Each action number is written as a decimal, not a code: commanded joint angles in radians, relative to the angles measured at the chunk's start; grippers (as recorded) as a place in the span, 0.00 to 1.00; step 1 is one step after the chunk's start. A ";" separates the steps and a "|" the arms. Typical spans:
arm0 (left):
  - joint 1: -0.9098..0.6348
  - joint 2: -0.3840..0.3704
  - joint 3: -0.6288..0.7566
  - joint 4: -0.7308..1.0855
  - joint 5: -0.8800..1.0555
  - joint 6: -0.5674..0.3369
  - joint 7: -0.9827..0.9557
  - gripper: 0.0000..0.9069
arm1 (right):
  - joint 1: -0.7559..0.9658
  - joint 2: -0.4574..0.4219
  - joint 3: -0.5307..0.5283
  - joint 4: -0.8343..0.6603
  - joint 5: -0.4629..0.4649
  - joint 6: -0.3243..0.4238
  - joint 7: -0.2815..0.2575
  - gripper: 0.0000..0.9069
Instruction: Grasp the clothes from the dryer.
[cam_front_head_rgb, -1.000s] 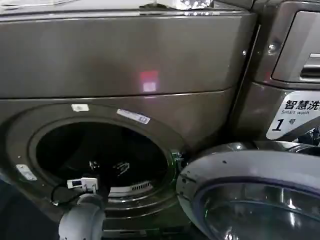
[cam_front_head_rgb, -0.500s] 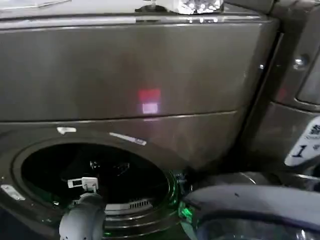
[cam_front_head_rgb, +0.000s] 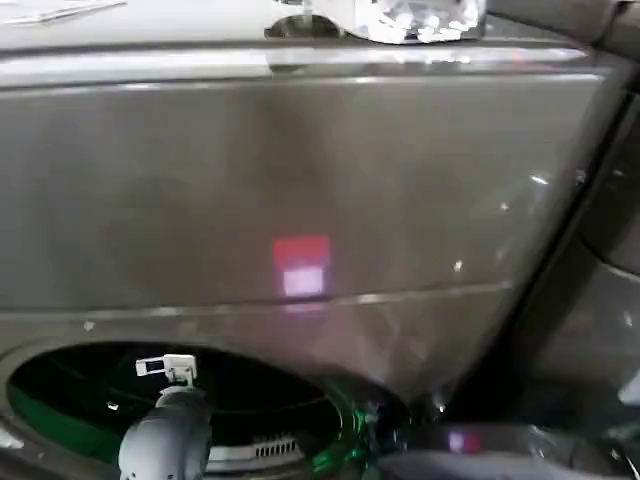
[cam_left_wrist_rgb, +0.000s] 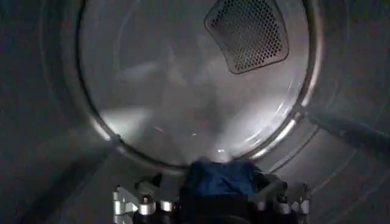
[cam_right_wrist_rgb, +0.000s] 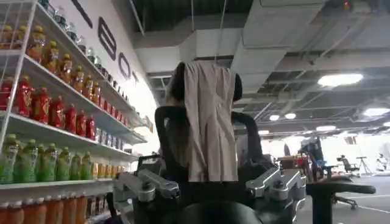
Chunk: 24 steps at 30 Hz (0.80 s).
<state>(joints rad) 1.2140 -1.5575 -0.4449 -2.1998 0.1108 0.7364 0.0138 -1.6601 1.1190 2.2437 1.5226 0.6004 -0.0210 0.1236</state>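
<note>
Bronze-grey dryer (cam_front_head_rgb: 300, 190) with the left arm (cam_front_head_rgb: 165, 440) reaching into its round opening.

Inside the steel drum (cam_left_wrist_rgb: 183, 79), below the perforated vent (cam_left_wrist_rgb: 247, 30), the left gripper (cam_left_wrist_rgb: 213, 195) is open around a dark blue cloth (cam_left_wrist_rgb: 219, 176). Away from the dryer, the right gripper (cam_right_wrist_rgb: 210, 185) faces a beige cloth (cam_right_wrist_rgb: 210, 122) near shelves of bottles (cam_right_wrist_rgb: 42, 103).

A rounded grey arm (cam_front_head_rgb: 165, 445) with a white tag, seemingly; silver-screwed black gripper (cam_left_wrist_rgb: 210, 198).
</note>
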 joint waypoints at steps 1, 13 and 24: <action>-0.015 -0.003 0.001 0.007 0.002 0.049 -0.004 1.00 | -0.002 -0.001 0.000 -0.002 -0.002 0.010 0.002 1.00; -0.316 -0.033 0.006 0.351 0.061 -0.051 -0.023 1.00 | 0.006 -0.002 -0.012 0.005 -0.002 0.014 0.001 1.00; -0.717 -0.036 -0.032 0.876 -0.041 -0.220 -0.090 1.00 | 0.007 -0.012 -0.021 0.005 -0.002 0.015 -0.001 1.00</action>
<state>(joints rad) 0.7739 -1.5899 -0.4684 -1.7032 0.1150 0.6754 -0.0429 -1.6565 1.1071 2.2264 1.5278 0.5986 -0.0065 0.1231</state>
